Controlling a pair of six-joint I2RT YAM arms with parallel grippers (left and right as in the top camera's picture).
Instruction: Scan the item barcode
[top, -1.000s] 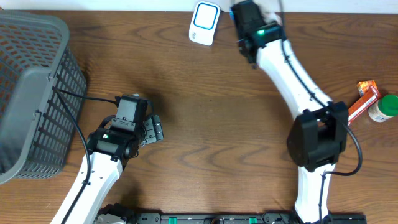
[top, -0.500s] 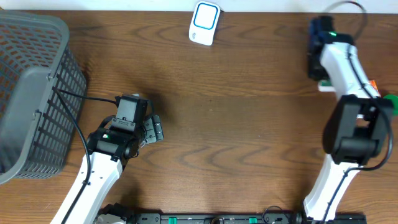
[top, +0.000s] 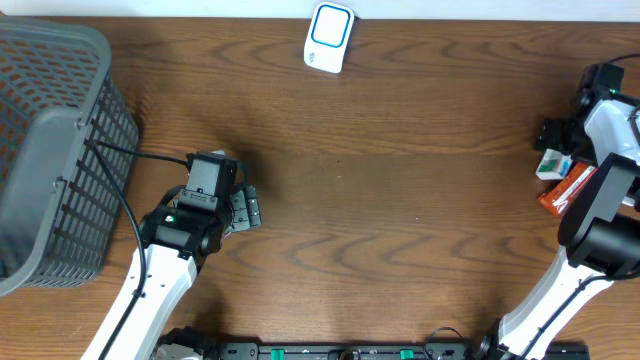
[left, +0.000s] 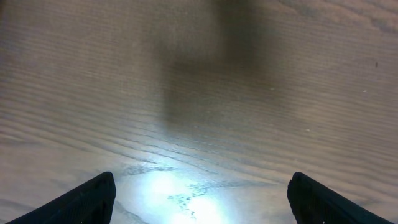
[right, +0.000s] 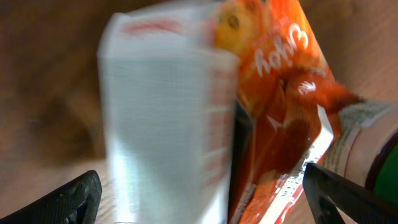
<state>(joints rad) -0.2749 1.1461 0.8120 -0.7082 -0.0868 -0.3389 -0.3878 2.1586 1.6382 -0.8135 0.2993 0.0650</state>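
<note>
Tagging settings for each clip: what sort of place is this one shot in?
Likely a mock shop checkout on a wooden table: a grey mesh basket at left, a small white scanner-like device at the far edge, and a white box beside an orange packet at right.

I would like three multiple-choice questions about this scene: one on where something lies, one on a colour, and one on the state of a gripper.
1. Where on the table does the white and blue scanner lie?
A. at the far edge
B. at the near edge
C. in the middle

2. What colour is the packet beside the white box?
A. green
B. orange
C. black

3. How does the left gripper stand?
A. shut on a thing
B. open, nothing between its fingers
C. shut and empty

Answers:
1 A: the overhead view shows it at the top edge.
2 B: the right wrist view shows orange print.
3 B: its fingers stand wide apart over bare wood.
</note>
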